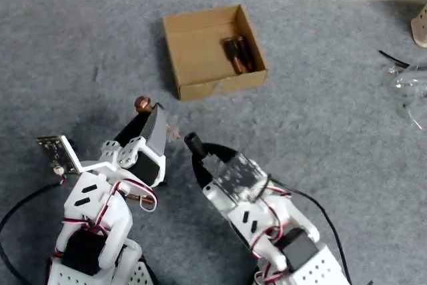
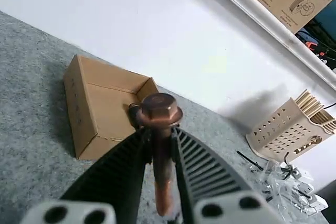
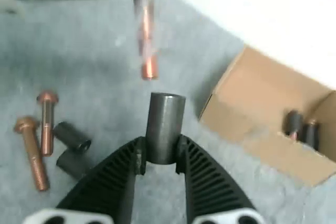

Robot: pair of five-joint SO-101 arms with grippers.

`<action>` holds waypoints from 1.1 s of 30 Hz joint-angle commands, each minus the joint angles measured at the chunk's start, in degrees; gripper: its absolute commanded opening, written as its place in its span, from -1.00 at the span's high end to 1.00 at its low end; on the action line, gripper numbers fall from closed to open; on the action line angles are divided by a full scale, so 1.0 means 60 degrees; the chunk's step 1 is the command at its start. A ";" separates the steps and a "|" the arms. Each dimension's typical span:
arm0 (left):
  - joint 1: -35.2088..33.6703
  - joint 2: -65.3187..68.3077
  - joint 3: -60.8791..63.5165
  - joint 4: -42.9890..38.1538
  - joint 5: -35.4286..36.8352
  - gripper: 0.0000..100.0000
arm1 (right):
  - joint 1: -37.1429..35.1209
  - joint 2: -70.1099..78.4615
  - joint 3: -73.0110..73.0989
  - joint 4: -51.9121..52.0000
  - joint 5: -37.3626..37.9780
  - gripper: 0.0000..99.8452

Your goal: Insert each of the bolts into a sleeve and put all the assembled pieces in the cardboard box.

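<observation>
Copper hex-head bolt [image 2: 161, 148] sits near dark cylindrical sleeve [image 3: 164, 127].

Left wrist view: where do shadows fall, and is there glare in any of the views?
Left wrist view: the cardboard box shades the carpet beside it, the perforated holder darkens the wall, and the bolt head glints. High view: the clear plastic on the carpet catches light. Right wrist view: the wall behind the box is bright and featureless.
</observation>
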 commanded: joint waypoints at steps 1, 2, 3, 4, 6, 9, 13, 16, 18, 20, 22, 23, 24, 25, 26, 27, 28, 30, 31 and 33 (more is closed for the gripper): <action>0.0227 -0.0110 -0.0095 -0.0220 0.0059 0.99 | -0.0125 -0.0330 0.0799 -0.0418 0.0147 0.99; 0.0227 -0.0110 -0.0110 -0.0220 0.0059 0.99 | -0.0125 -0.0139 0.0842 -0.0579 0.0161 0.99; 0.0227 -0.0110 -0.0139 -0.0220 0.0059 0.99 | -0.0125 -0.0081 0.0872 -0.0711 0.0161 0.99; 0.0227 -0.0110 -0.0139 -0.0220 0.0059 0.99 | -0.0110 -0.0125 0.0901 -0.0784 0.0161 0.99; 0.0242 -0.0110 -0.0154 -0.0220 0.0059 0.99 | -0.0081 -0.0344 0.0901 -0.0784 0.0161 0.99; 0.0505 -0.0110 -0.0168 -0.0220 0.0073 0.99 | 0.0110 -0.0505 0.0842 -0.0755 0.0161 0.99; 0.0799 -0.0110 -0.0154 -0.0029 0.0059 0.99 | 0.0256 -0.0476 0.0842 -0.0755 0.0132 0.99; 0.0740 -0.0110 -0.0095 -0.0059 0.0029 0.99 | 0.0242 -0.0476 0.0842 -0.0755 0.0103 0.99; 0.0725 -0.0051 -0.0051 -0.0059 0.0015 0.99 | 0.0242 -0.0476 0.0842 -0.0755 0.0103 0.99; 0.0725 -0.0051 0.0212 -0.0059 0.0029 0.99 | 0.0227 -0.0476 0.0842 -0.0755 0.0103 0.99; 0.0725 -0.0051 0.0520 -0.0220 0.0000 0.99 | 0.0198 -0.0476 0.0842 -0.0755 0.0103 0.99; 0.0725 -0.0051 0.0681 -0.0440 0.0000 0.99 | 0.0110 -0.0476 0.0842 -0.0755 0.0103 0.99; 0.0711 -0.0051 0.0828 -0.0703 -0.0015 0.99 | 0.0007 -0.0476 0.0842 -0.0755 0.0103 0.99; 0.0593 -0.0051 0.0974 -0.0952 -0.0015 0.99 | -0.0081 -0.0476 0.0842 -0.0755 0.0103 0.99; 0.0447 -0.0037 0.1121 -0.1216 -0.0015 0.99 | -0.0154 -0.0476 0.0842 -0.0755 0.0103 0.99; 0.0315 -0.0037 0.1267 -0.1436 -0.0015 0.99 | -0.0212 -0.0476 0.0842 -0.0755 0.0103 0.99; 0.0198 -0.0037 0.1370 -0.1582 -0.0015 0.99 | -0.0227 -0.0476 0.0842 -0.0755 0.0103 0.99; 0.0110 -0.0037 0.1443 -0.1656 0.0000 0.99 | -0.0212 -0.0476 0.0842 -0.0755 0.0103 0.99; 0.0110 -0.0037 0.1443 -0.1656 0.0000 0.99 | -0.0212 -0.0476 0.0842 -0.0755 0.0103 0.99; 0.0125 -0.0037 0.1414 -0.1641 0.0029 0.99 | -0.0227 -0.0476 0.0842 -0.0755 0.0103 0.99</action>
